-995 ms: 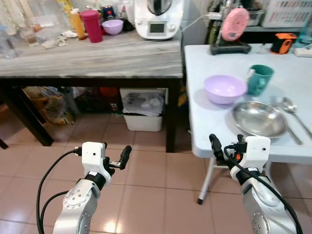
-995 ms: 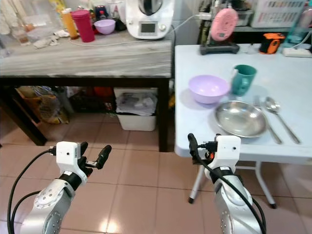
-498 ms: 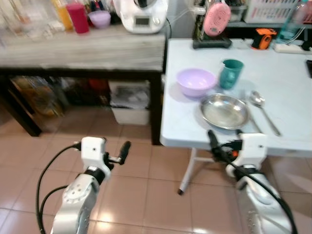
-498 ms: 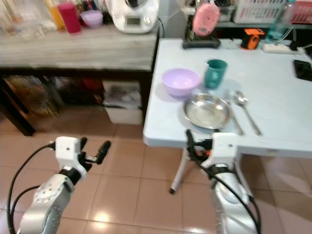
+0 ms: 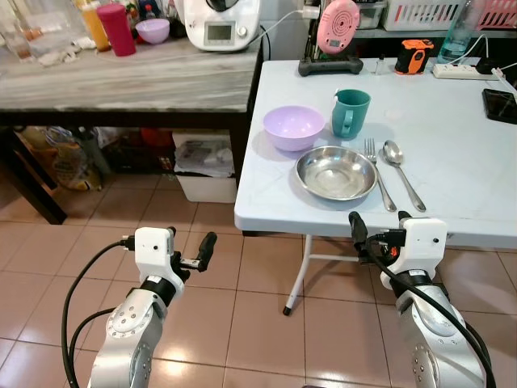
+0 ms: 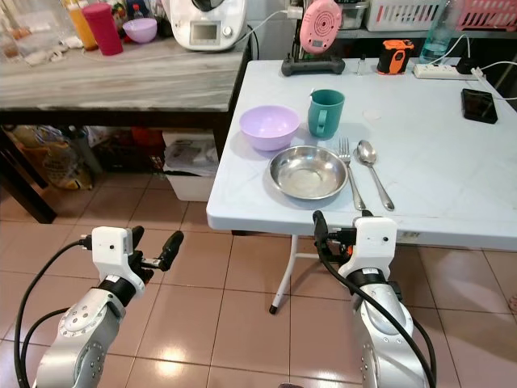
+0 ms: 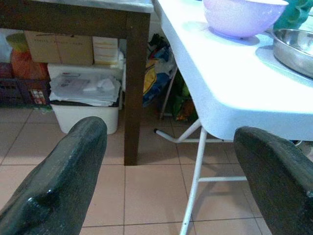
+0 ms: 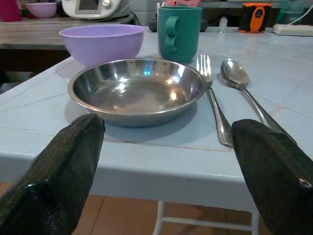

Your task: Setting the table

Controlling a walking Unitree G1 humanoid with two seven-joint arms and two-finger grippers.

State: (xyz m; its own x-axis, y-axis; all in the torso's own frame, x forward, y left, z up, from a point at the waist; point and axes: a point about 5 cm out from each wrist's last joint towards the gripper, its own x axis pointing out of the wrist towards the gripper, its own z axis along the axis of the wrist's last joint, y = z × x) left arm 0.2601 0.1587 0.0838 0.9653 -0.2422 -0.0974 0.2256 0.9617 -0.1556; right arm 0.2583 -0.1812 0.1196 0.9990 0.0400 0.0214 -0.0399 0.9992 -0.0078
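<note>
No legible text, brand or number anywhere; white appliance (image 5: 218,20) at 11 o'clock has lit display, content unreadable; boxes (image 7: 73,48) under counter show printed patches, too blurred to read

A lilac bowl (image 5: 293,127), teal mug (image 5: 350,113) and shiny silver dish (image 5: 335,173) sit on a pale blue table (image 5: 460,153); the floor (image 5: 242,323) is terracotta tile.
</note>
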